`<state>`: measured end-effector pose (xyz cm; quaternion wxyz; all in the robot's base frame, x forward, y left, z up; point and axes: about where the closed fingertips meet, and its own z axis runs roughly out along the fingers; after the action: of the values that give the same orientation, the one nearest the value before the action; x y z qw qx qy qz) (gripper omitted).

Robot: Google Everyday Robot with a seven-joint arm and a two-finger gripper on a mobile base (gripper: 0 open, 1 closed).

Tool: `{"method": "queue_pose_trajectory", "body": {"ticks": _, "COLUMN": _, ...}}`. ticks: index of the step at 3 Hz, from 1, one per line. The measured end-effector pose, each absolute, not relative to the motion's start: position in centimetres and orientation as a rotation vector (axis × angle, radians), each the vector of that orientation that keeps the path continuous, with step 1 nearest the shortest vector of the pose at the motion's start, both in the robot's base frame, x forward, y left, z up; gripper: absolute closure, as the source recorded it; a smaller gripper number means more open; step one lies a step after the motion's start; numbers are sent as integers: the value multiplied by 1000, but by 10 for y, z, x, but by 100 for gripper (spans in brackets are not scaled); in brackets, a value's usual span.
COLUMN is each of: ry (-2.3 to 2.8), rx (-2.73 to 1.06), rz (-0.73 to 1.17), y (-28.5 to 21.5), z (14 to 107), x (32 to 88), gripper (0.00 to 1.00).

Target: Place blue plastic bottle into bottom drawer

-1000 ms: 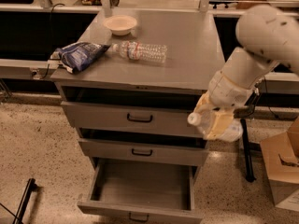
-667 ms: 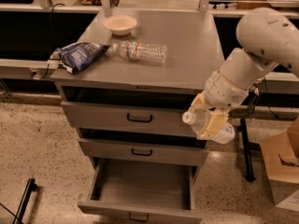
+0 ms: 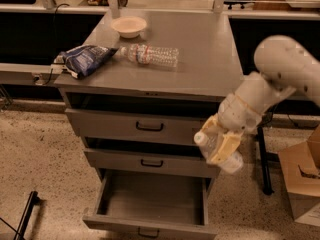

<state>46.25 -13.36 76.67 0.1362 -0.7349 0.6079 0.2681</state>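
My gripper (image 3: 218, 145) is shut on the blue plastic bottle (image 3: 222, 150), a clear bottle with a white cap pointing up-left. It holds the bottle in the air in front of the middle drawer's right end, above the right side of the bottom drawer (image 3: 152, 202). The bottom drawer is pulled open and its inside looks empty. Its small dark handle (image 3: 149, 232) shows at the lower front edge.
On the cabinet top (image 3: 210, 59) lie a slim ribbed bottle with a red-banded label (image 3: 152, 55), a dark blue chip bag (image 3: 85, 60) and a pale bowl (image 3: 129, 26). The top drawer (image 3: 142, 126) is slightly open. A cardboard box (image 3: 302, 181) stands at the right.
My gripper has moved left and slightly down with the bottle, closer to the drawer fronts. Nothing else moved.
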Motion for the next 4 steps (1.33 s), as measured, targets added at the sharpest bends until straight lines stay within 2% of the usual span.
{"method": "queue_pose_trajectory", "body": {"ticks": 1, "ry": 1614, "rx": -1851, "rz": 1161, "y": -108, "z": 688, "x": 419, "gripper": 100}}
{"method": "queue_pose_trajectory", "body": {"ticks": 2, "ry": 1449, "rx": -1536, "rz": 1254, "y": -84, "z": 659, "x": 398, "gripper": 100}}
{"method": "queue_pose_trajectory", "body": {"ticks": 3, "ry": 1432, "rx": -1388, "rz": 1199, "y": -106, "z": 656, "x": 400, "gripper": 100}}
{"method": "queue_pose_trajectory", "body": {"ticks": 4, "ry": 1419, "rx": -1400, "rz": 1182, "y": -95, "z": 643, "x": 410, "gripper": 100}}
